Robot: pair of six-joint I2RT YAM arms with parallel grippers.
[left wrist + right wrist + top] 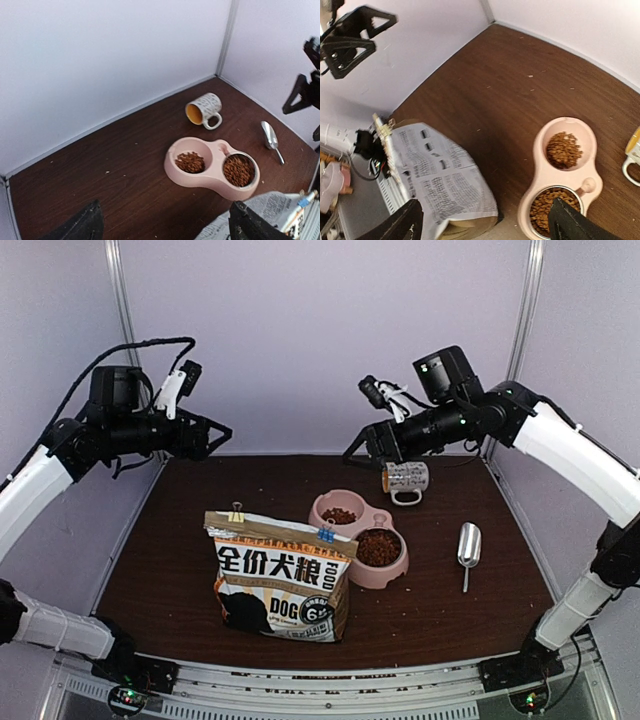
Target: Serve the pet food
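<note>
Kraft paper and white print covered the bag (283, 575), which stood upright left of centre on the counter (170, 570). Its top was folded over and pinned by a gold clip (236, 512) and a blue clip (326, 534), so its contents were hidden. Just beside it on the right sat the pink double bowl (392, 576). The pet food (378, 547) lay in both wells: a small heap in the rear-left one and a fuller layer in the metal-lined front-right one. Behind the bowl, a patterned mug (407, 476) lay on its side, its yellow inside showing and its handle toward the bowl.

A metal scoop (468, 543) lay flat on the counter to the right of the bowl, apart from it, its handle pointing toward the near edge.

The left hand (218, 438) hung high over the back-left corner, pointing inward, its fingers spread wide and clear of everything. The right hand (358, 452) hung above the back of the counter, beside the mug, also spread wide and touching nothing.
</note>
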